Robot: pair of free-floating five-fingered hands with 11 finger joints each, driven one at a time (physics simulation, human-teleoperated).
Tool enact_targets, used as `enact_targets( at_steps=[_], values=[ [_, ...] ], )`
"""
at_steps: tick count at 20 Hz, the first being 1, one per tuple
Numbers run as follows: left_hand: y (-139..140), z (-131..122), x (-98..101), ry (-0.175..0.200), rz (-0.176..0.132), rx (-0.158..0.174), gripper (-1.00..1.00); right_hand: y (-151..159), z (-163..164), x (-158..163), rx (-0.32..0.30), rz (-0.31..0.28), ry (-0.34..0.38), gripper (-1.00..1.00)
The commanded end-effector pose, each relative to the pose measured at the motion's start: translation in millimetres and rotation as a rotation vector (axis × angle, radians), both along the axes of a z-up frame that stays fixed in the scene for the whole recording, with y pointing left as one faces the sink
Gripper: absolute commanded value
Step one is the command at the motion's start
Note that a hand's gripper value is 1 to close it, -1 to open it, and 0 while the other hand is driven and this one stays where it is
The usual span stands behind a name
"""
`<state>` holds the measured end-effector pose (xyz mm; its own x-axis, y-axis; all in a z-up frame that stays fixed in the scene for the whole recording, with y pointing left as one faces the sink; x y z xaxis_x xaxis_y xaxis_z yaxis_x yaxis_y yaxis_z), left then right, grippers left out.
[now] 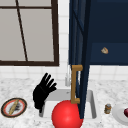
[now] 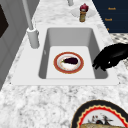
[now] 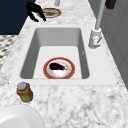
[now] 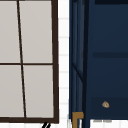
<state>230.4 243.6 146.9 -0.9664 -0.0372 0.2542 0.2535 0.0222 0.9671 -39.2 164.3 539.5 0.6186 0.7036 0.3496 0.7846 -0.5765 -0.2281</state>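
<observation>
Plate [image 1: 13,107] with food far left on bench [image 1: 25,86], then left robot hand [image 1: 42,91] hovering fingers spread over sink [image 1: 92,105] left rim, red ball [image 1: 67,114], open cabinet door [image 1: 83,62], jar [image 1: 107,108].

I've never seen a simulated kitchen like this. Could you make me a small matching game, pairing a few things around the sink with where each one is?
Things:
1. aubergine
2. brown jar
3. left hand
4. tap

Places:
A. on the counter next to the white plate
B. behind the sink, on its back rim
C. on the red-rimmed plate inside the sink
D. in the air over the sink's left edge

Pairs: 1-C, 2-A, 3-D, 4-B
</observation>
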Motion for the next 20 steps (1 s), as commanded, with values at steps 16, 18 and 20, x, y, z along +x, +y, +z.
enact_targets(
  at_steps=[16,18,20],
  values=[
    [0,0,0.0,0.000,0.000,0.000,0.00,-3,-14,-45,0.052,0.157,0.307,-1.00],
    [0,0,0.0,0.000,0.000,0.000,0.00,-1,-19,-43,0.083,0.168,0.301,-1.00],
    [0,0,0.0,0.000,0.000,0.000,0.00,-1,-22,-43,0.108,0.167,0.304,-1.00]
  ],
)
